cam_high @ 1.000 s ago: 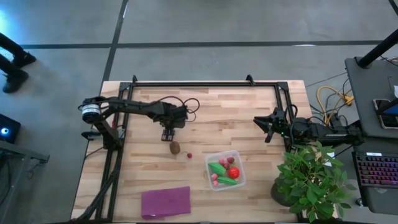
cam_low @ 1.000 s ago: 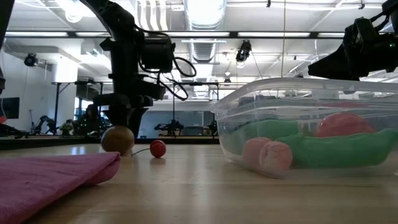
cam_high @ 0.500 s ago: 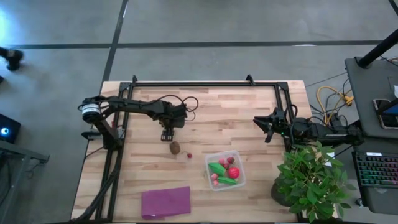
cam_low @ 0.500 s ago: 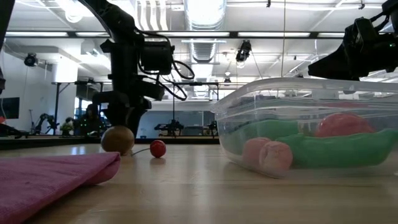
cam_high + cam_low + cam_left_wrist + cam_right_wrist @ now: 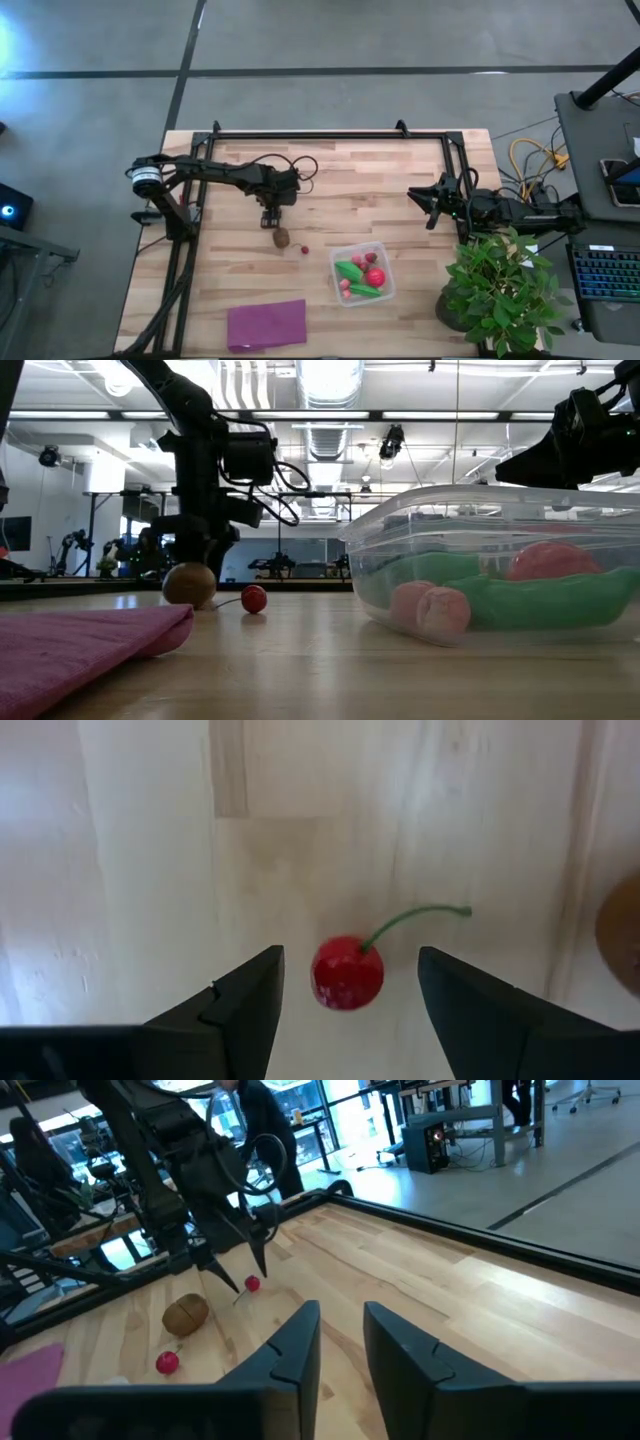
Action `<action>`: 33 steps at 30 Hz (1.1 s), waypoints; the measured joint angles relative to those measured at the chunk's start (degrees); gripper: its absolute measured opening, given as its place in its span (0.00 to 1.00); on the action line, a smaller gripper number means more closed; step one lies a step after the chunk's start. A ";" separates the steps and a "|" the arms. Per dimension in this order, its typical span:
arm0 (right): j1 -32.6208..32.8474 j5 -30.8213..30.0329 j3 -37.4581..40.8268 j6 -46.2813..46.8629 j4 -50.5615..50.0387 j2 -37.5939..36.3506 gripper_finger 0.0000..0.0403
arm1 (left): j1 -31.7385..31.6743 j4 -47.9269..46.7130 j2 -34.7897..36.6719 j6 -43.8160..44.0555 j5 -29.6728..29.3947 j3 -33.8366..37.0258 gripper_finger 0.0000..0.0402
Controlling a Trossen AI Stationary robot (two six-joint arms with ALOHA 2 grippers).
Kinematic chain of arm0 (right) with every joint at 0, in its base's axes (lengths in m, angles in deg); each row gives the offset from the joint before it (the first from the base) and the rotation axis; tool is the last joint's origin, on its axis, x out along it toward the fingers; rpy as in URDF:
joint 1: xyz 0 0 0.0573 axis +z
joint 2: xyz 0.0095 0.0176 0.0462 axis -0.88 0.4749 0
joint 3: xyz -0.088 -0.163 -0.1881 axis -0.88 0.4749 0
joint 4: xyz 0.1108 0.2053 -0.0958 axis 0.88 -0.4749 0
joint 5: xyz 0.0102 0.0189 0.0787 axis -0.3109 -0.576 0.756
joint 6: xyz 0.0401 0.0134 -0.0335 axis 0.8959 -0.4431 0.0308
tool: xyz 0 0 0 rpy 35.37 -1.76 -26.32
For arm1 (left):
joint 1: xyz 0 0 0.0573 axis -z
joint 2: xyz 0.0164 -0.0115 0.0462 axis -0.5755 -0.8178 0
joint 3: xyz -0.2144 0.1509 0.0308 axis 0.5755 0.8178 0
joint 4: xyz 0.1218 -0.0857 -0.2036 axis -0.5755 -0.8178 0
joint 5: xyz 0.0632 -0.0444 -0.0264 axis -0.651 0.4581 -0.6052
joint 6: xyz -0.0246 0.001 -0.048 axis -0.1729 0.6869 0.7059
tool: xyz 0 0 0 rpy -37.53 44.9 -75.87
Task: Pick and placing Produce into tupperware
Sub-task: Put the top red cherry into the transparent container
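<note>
cherry (image 5: 347, 973) lies on the counter (image 5: 350, 180) left of centre in the high view, between the left tool's (image 5: 350, 982) spread fingers. lower straight, centre on the fruit, not the stem. right tool (image 5: 340, 1342) waits, parted.

From above, your left claw (image 5: 268, 216) covers the cherry (image 5: 347, 972) beneath it; only the wrist cameras show that one. The kiwi (image 5: 620, 928) is cut off at the left wrist picture's edge. In the low view, the tub (image 5: 480, 510) runs off the frame, and its cloudy wall blurs the pieces inside.
</note>
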 joint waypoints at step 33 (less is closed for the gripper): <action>0.00 0.00 0.00 0.00 0.01 0.00 0.20 | -0.07 1.43 0.00 -1.40 -0.02 1.07 0.20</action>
